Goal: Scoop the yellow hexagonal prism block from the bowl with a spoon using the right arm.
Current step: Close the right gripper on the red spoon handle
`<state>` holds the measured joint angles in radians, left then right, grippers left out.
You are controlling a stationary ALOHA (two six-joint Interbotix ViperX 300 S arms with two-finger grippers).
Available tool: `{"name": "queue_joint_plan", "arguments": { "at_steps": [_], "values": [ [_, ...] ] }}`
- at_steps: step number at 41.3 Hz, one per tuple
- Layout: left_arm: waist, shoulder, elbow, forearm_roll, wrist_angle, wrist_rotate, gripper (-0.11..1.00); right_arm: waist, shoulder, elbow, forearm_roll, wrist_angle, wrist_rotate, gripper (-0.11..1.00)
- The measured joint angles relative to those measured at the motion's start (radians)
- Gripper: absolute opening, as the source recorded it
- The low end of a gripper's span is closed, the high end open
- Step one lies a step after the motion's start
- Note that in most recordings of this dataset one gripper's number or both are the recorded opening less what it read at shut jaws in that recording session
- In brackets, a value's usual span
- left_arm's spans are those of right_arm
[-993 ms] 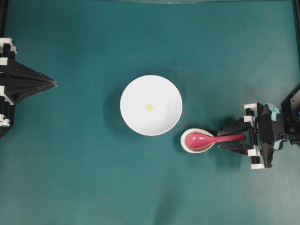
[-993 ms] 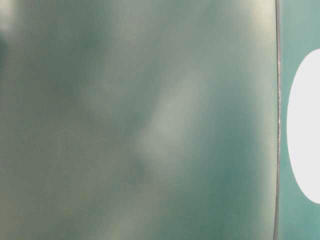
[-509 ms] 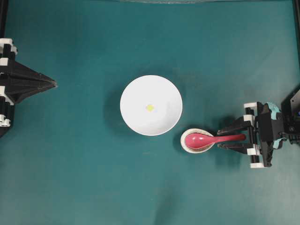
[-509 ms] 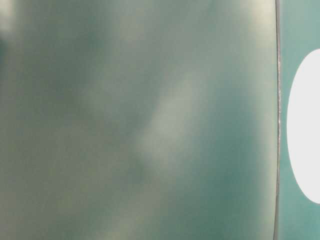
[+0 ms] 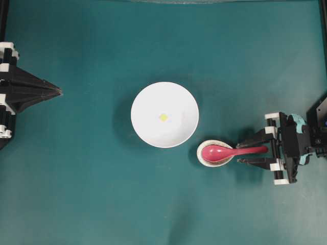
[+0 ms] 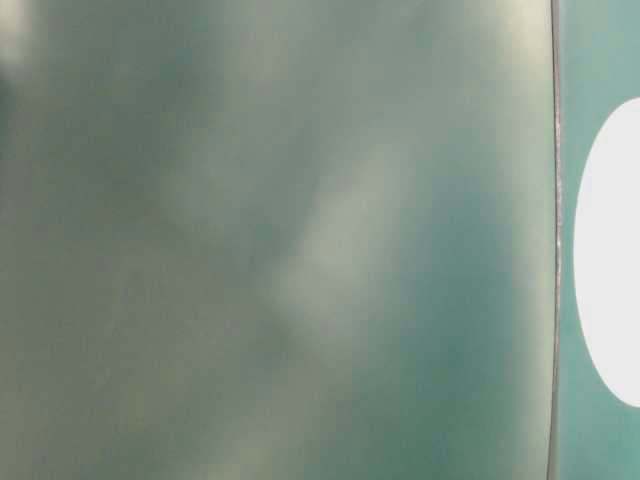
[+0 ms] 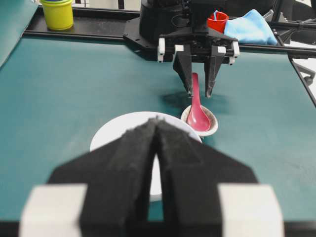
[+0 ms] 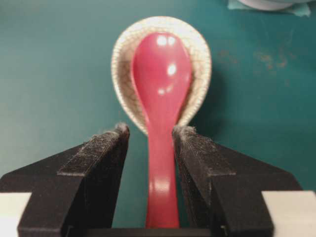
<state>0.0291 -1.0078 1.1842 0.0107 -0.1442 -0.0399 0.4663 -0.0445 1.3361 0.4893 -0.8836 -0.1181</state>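
The white bowl (image 5: 148,112) sits mid-table with the tiny yellow hexagonal prism block (image 5: 163,117) lying in its middle. The red-pink spoon (image 5: 225,151) rests with its head in a small speckled dish (image 5: 204,160) to the bowl's lower right, handle pointing right. My right gripper (image 5: 239,152) is open, its fingers either side of the handle with gaps showing in the right wrist view, where the spoon (image 8: 161,89) runs between them (image 8: 151,131). My left gripper (image 5: 59,91) is shut at the far left, holding nothing. The bowl (image 7: 113,131) is partly hidden behind it in the left wrist view.
Behind the right arm, off the green mat, stand a yellow cup (image 7: 58,13), a red cup (image 7: 217,20) and a blue cloth (image 7: 249,27). The table-level view is mostly a blur, with only the bowl's white edge (image 6: 610,250) at its right.
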Motion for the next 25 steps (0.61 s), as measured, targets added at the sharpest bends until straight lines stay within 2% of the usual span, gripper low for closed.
{"name": "queue_joint_plan", "arguments": {
  "at_steps": [25],
  "values": [
    [0.0, 0.0, 0.0, 0.0, 0.0, 0.0, 0.0, -0.005, 0.04, -0.029, -0.006, 0.0, -0.002, 0.47]
  ]
}}
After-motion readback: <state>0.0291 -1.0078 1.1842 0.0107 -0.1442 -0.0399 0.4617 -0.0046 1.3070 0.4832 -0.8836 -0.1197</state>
